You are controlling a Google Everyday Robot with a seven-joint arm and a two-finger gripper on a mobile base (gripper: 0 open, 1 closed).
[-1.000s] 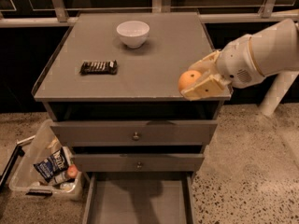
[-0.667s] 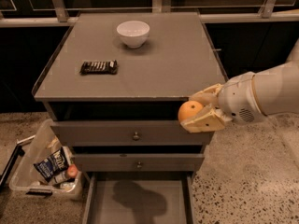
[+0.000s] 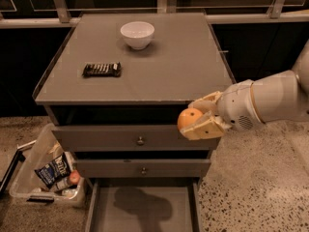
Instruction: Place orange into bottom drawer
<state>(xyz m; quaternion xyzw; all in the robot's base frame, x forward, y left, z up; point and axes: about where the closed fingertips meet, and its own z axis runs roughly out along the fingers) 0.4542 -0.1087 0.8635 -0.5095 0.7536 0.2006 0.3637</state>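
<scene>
My gripper (image 3: 195,119) is shut on the orange (image 3: 188,118), a small round bright-orange fruit. It holds the fruit in the air in front of the cabinet's upper drawer front, at the right side. The bottom drawer (image 3: 143,209) is pulled out below, a wide grey tray with a flat floor. The arm's shadow lies on that floor. The orange hangs well above the drawer's right part.
The grey cabinet top (image 3: 169,66) carries a white bowl (image 3: 137,34) and a dark snack bar (image 3: 101,69). Two closed drawer fronts with knobs (image 3: 140,140) sit above the open drawer. A clear bin (image 3: 43,170) with packets stands on the floor at the left.
The gripper has moved down and forward with the orange, from the cabinet top's right edge to the height of the upper drawer front.
</scene>
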